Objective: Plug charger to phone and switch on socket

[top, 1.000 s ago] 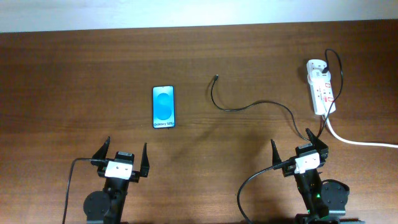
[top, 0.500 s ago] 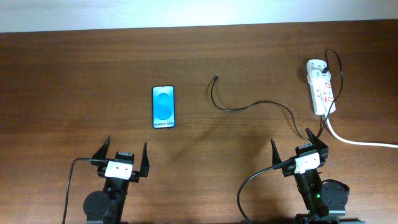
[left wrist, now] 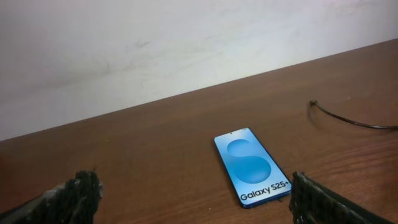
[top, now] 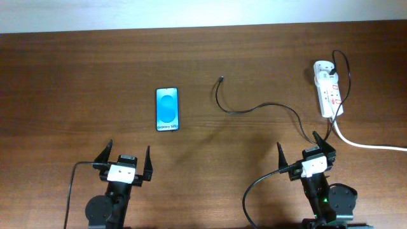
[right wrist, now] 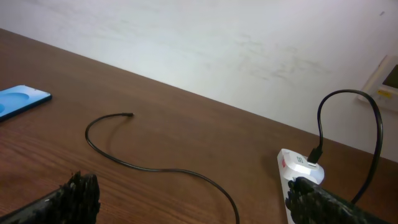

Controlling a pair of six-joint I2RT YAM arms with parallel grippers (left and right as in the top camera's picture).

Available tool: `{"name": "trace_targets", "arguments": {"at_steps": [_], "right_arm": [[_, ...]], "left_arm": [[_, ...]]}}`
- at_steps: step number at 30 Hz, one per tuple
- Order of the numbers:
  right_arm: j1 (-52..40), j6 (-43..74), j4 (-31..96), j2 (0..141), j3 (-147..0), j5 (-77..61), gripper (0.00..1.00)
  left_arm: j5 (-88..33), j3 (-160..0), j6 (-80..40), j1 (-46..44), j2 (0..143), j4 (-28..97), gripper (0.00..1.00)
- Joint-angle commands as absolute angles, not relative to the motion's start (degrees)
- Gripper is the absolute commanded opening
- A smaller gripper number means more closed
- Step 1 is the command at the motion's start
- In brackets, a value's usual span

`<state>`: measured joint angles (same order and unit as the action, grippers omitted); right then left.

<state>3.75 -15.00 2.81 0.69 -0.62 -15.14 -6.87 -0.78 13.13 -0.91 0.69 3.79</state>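
Note:
The phone [top: 167, 109] lies flat, blue screen up, left of the table's middle; the left wrist view shows the phone [left wrist: 252, 166] just ahead and slightly right. The charger [top: 254, 107] is a thin black cable curling from its free tip [top: 220, 79] across to the socket [top: 328, 89], a white strip at the right. In the right wrist view the charger [right wrist: 149, 168] runs over the wood toward the socket [right wrist: 298, 171]. My left gripper [top: 124, 156] stands open near the front edge, below the phone. My right gripper [top: 306, 148] is open too, below the socket, nothing between its fingers.
A thick white cord [top: 369, 145] leaves the socket toward the right edge. A black plug cable [right wrist: 348, 124] loops up from the socket's far end. A pale wall [left wrist: 186, 37] runs behind the table's far edge.

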Motion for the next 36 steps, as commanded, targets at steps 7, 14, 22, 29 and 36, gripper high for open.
{"name": "trace_targets", "arguments": {"at_steps": [7,14,22,29,36], "right_arm": [[3.29,-14.35,3.14,0.36,-0.32,-15.88,0.98],[3.29,-14.35,3.14,0.36,-0.32,-15.88,0.98],[3.29,-14.35,3.14,0.36,-0.32,-15.88,0.98],[3.29,-14.35,3.14,0.36,-0.32,-15.88,0.98],[3.29,-14.35,3.14,0.36,-0.32,-15.88,0.99]], "left_arm": [[-9.65,-3.97,13.8,-1.06,4.75,3.46,0.99],[-13.41,-21.41,13.8,-1.08,30.26,1.52,0.99],[-25.96,-57.63,13.78,-1.08,74.5,13.67,0.99],[-30.2,-102.54,13.82,-1.52,110.78,50.98,0.99],[-30.68,-105.25,13.37,-2.5,114.43,54.68,0.99]]}}
